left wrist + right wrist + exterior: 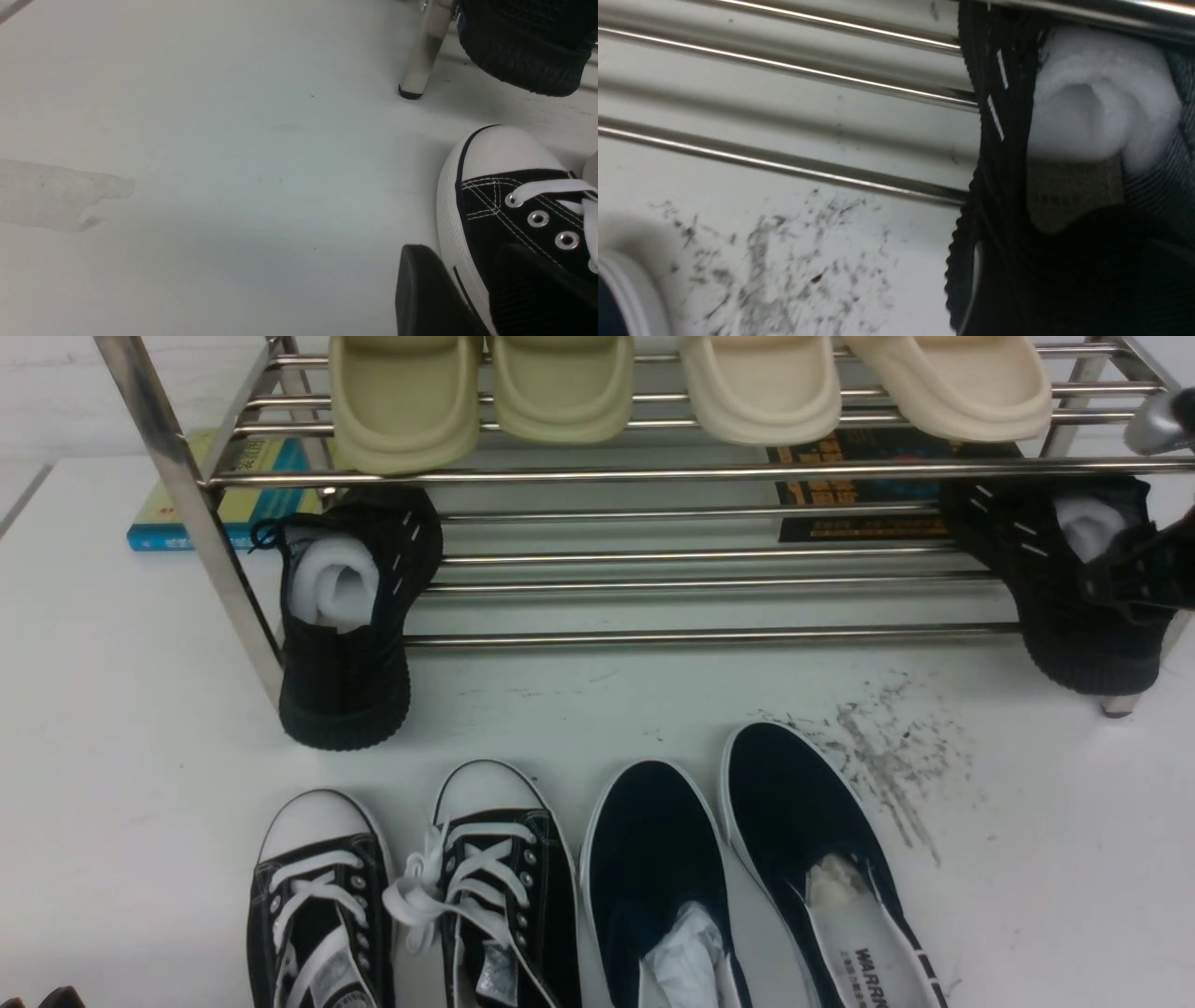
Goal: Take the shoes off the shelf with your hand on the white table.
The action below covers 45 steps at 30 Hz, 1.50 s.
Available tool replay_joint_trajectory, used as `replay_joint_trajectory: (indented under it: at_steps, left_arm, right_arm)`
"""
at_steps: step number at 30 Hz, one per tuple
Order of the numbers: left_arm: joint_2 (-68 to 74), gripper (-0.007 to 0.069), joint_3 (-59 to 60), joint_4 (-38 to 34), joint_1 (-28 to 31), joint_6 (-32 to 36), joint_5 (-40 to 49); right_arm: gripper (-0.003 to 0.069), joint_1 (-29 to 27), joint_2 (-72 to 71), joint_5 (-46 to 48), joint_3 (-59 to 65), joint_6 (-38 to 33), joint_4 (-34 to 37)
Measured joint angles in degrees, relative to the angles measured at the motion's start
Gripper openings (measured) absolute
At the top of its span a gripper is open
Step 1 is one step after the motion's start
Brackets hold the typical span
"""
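The shoes are two black knit ones with white dash marks and foam stuffing. The left shoe [344, 644] leans heel-down over the front rail of the shelf [653, 474] beside its left leg. The right shoe [1064, 607] hangs the same way at the right end, toe still on the lower tier. My right gripper [1134, 574] is at this shoe's collar; its jaws are lost in black against the knit. The right wrist view shows that shoe [1008, 140] close up. My left gripper [460, 254] stands low at the front left, fingers apart and holding nothing.
Cream slippers [560, 392] fill the top tier. Lace-up sneakers [322, 896] and navy slip-ons [803, 821] stand in a row on the white table [140, 709] in front. Grey scuff marks [887, 756] lie beside them. Books [233, 499] lie behind the shelf.
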Motion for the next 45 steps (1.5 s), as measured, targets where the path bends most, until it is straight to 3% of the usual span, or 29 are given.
replay_joint_trajectory:
  at_steps: [6,15,17,32,38,42,45]
  left_arm:
    - [0.0,0.0242,0.0,0.0,0.0,0.0,0.0]
    - [0.0,0.0242,0.0,0.0,0.0,0.0,0.0]
    - [0.0,0.0242,0.0,0.0,0.0,0.0,0.0]
    - [0.0,0.0242,0.0,0.0,0.0,0.0,0.0]
    - [0.0,0.0242,0.0,0.0,0.0,0.0,0.0]
    - [0.0,0.0242,0.0,0.0,0.0,0.0,0.0]
    - [0.0,0.0242,0.0,0.0,0.0,0.0,0.0]
  right_arm:
    - [0.0416,0.1,2.3,-1.0,-0.5,0.0,0.1]
    - [0.0416,0.1,-0.5,23.4,-9.9,2.0,5.7]
    - [0.0416,0.1,-0.9,24.6,-11.2,2.0,6.5]
    - [0.0416,0.1,8.0,16.9,-14.3,-10.0,7.2]
    - [0.0411,0.1,12.6,13.2,-14.7,-11.3,6.8]
    - [0.0356,0.1,14.0,13.1,-14.7,-11.4,5.5]
    - [0.0176,0.1,14.0,14.5,-14.7,-11.3,3.3]
